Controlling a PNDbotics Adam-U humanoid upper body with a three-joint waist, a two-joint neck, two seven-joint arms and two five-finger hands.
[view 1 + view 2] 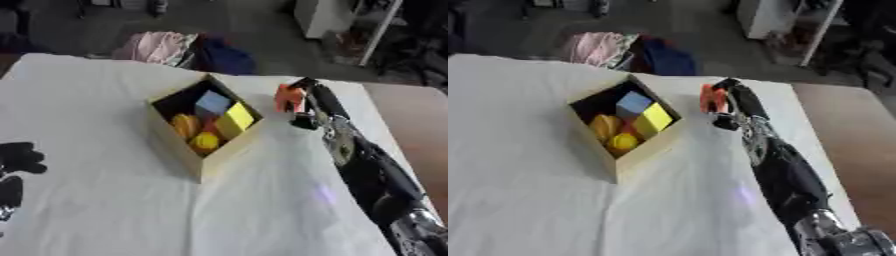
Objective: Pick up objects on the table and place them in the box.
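orange block [287,97] in right hand's [308,102] curled fingers; left hand [17,162] only in left eye view

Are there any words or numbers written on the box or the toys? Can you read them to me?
No words or numbers can be read anywhere.
The box: plain sides, no writing.
The blue block and yellow block inside it: plain faces.
The orange block in the right hand: no label shows.
The left hand shows nothing either.

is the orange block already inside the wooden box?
No. The orange block is in the right hand, right of the open wooden box, outside its walls.
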